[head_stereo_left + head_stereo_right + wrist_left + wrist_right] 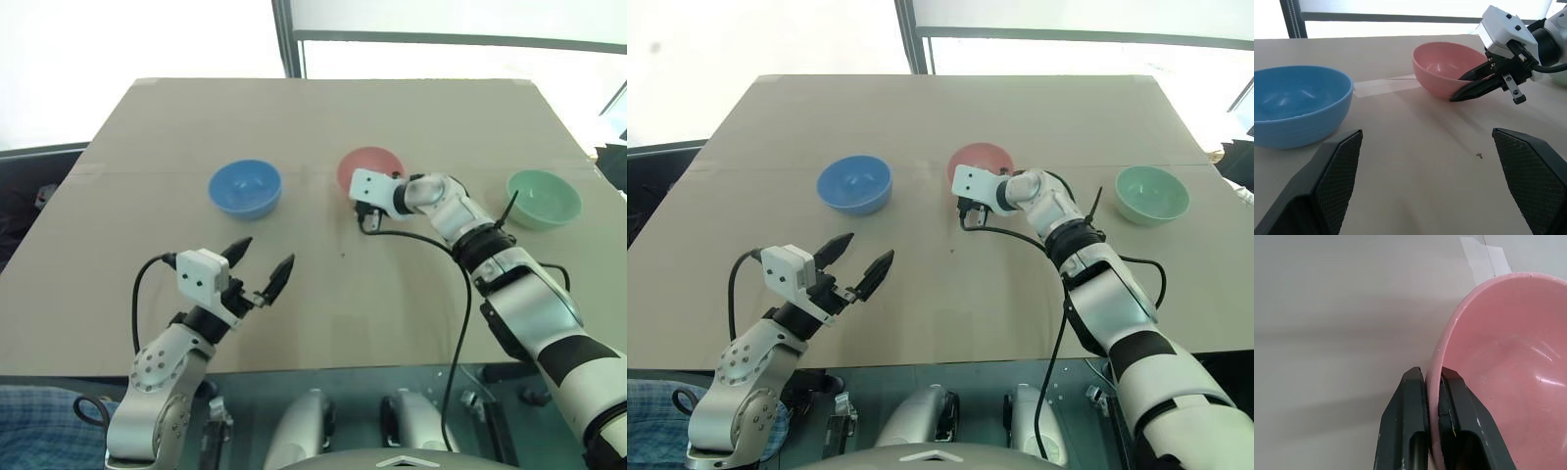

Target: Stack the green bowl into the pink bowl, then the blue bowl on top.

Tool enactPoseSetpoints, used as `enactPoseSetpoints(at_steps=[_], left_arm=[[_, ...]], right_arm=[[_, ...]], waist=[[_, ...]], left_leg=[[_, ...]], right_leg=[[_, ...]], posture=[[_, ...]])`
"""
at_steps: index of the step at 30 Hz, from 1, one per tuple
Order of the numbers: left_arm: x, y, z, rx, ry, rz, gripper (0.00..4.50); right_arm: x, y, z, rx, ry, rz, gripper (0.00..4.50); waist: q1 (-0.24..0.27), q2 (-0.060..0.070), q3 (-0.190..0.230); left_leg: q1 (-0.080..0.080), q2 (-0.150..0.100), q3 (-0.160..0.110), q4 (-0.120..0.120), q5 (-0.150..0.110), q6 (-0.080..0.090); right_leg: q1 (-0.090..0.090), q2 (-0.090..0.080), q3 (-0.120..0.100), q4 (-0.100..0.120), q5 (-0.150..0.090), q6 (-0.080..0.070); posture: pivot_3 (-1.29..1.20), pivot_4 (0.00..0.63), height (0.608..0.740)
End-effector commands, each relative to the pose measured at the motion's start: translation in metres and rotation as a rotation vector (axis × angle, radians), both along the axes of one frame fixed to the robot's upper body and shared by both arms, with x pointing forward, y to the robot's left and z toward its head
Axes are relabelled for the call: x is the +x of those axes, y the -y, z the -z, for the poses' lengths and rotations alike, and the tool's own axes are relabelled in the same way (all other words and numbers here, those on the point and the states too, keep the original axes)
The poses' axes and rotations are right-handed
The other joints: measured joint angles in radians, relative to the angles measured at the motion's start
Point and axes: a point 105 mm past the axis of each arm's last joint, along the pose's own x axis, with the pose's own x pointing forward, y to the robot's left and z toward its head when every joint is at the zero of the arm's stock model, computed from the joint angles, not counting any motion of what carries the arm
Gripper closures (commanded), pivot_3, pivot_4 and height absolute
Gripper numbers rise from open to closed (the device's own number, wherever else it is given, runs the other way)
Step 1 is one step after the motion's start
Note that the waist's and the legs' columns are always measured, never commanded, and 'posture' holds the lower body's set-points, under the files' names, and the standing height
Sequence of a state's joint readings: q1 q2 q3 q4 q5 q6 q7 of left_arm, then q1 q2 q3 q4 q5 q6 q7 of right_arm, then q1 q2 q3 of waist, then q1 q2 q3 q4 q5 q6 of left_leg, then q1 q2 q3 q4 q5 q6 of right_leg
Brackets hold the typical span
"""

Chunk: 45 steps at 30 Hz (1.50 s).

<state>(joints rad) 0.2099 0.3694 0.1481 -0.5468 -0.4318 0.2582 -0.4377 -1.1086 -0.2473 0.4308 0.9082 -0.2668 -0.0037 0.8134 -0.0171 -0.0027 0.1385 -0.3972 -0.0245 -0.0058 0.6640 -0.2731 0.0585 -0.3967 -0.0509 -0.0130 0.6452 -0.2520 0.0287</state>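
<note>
The right gripper (1432, 404) clamps its jaws on the pink bowl's (370, 168) near rim at mid-desk (313, 294); the left gripper (263, 264) waits with jaws open. The green bowl (544, 198) sits far right, the blue bowl (245, 187) left. Next, likely, dragging the pink bowl nearer and letting go.

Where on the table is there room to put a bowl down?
The biggest bare patch is the near part of the table, in front of the blue bowl and pink bowl. The far strip behind all three bowls is bare too. It's crowded where the right gripper pinches the pink bowl's rim, beside the green bowl.
</note>
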Motion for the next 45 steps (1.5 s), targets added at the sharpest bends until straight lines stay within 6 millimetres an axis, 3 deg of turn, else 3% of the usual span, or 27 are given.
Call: enactPoseSetpoints(at_steps=[1,7,14,17,22,27,28,31,33,35,39,43,45], left_arm=[[-0.003,0.005,-0.012,0.026,0.051,0.034,0.00],[0.001,0.010,-0.010,0.037,0.048,0.078,0.00],[0.009,0.019,-0.008,0.046,0.048,0.143,0.00],[0.013,0.021,-0.008,0.048,0.050,0.167,0.00],[0.018,0.025,-0.009,0.053,0.056,0.198,0.00],[0.019,0.025,-0.010,0.055,0.055,0.209,0.00],[0.018,0.026,-0.009,0.055,0.053,0.214,0.00],[0.017,0.027,-0.008,0.056,0.048,0.223,0.00],[0.017,0.027,-0.008,0.055,0.047,0.226,0.00],[0.018,0.028,-0.009,0.054,0.049,0.229,0.00],[0.020,0.033,-0.012,0.032,0.060,0.267,0.00],[0.019,0.045,-0.020,-0.026,0.077,0.357,0.00],[0.020,0.052,-0.022,-0.026,0.076,0.404,0.00]], right_arm=[[-0.007,-0.004,-0.036,0.059,0.081,-0.062,4.41],[-0.051,0.001,-0.051,0.104,0.062,-0.115,4.41],[-0.113,-0.003,-0.033,0.092,-0.028,-0.147,4.41],[-0.123,-0.006,-0.025,0.099,-0.059,-0.129,4.41],[-0.119,-0.007,-0.016,0.087,-0.058,-0.089,4.41],[-0.120,-0.006,-0.011,0.068,-0.068,-0.091,2.49],[-0.120,-0.005,-0.011,0.068,-0.070,-0.091,1.88],[-0.122,-0.004,-0.013,0.080,-0.076,-0.086,0.67],[-0.122,-0.003,-0.016,0.099,-0.077,-0.077,0.06],[-0.125,0.001,-0.021,0.118,-0.092,-0.070,0.06],[-0.129,0.029,-0.037,0.146,-0.121,-0.008,0.06],[-0.117,0.071,-0.055,0.189,-0.108,0.177,0.06],[-0.106,0.105,-0.062,0.179,-0.078,0.307,0.06]], waist=[[0.001,0.000,0.000],[0.007,0.000,0.000],[0.004,0.000,0.000],[0.004,0.000,0.000],[0.005,0.000,0.000],[0.005,0.000,0.000],[0.005,0.000,0.000],[0.005,0.000,0.000],[0.005,0.000,0.000],[0.005,0.000,0.000],[0.010,-0.001,0.000],[0.015,-0.001,0.000],[0.015,0.000,0.000]], left_leg=[[0.000,0.000,0.000,0.000,0.000,0.000],[0.000,0.000,0.000,-0.002,0.000,0.000],[-0.001,0.000,-0.001,-0.003,-0.001,0.001],[0.000,0.000,-0.001,-0.003,-0.002,0.004],[0.000,0.000,-0.001,-0.002,-0.002,0.004],[0.000,0.000,-0.001,-0.002,0.000,0.000],[0.000,0.000,-0.001,-0.002,0.000,0.001],[0.000,0.000,-0.001,-0.002,0.000,0.001],[0.000,0.000,-0.001,-0.002,0.000,0.001],[0.000,0.000,-0.001,-0.002,0.000,0.001],[-0.001,0.000,-0.001,-0.002,0.000,0.001],[-0.001,0.000,-0.001,-0.002,-0.002,0.004],[-0.001,0.000,-0.001,-0.002,-0.002,0.004]], right_leg=[[0.000,0.000,0.000,0.000,0.000,0.000],[0.000,0.000,0.000,-0.002,0.000,0.000],[0.000,-0.001,0.000,-0.003,0.000,0.000],[0.000,-0.001,0.000,-0.003,0.000,0.000],[0.000,-0.001,0.000,-0.002,0.000,0.000],[0.000,-0.001,0.000,-0.003,0.000,0.000],[0.000,-0.001,0.000,-0.003,0.000,0.000],[0.000,-0.001,0.000,-0.003,0.000,0.000],[0.000,-0.001,0.000,-0.003,0.000,0.000],[0.000,-0.001,0.000,-0.003,0.000,0.000],[0.000,-0.001,-0.001,-0.003,0.000,0.000],[0.000,-0.002,-0.001,-0.004,0.000,0.000],[0.000,-0.002,-0.001,-0.004,0.000,0.000]], posture=[[0.00,0.150,0.740],[0.00,0.150,0.740],[0.00,0.150,0.740],[0.00,0.150,0.740],[0.00,0.150,0.740],[0.00,0.150,0.740],[0.00,0.150,0.740],[0.00,0.150,0.740],[0.00,0.150,0.740],[0.00,0.150,0.740],[0.00,0.150,0.740],[0.00,0.150,0.740],[0.00,0.150,0.740]])
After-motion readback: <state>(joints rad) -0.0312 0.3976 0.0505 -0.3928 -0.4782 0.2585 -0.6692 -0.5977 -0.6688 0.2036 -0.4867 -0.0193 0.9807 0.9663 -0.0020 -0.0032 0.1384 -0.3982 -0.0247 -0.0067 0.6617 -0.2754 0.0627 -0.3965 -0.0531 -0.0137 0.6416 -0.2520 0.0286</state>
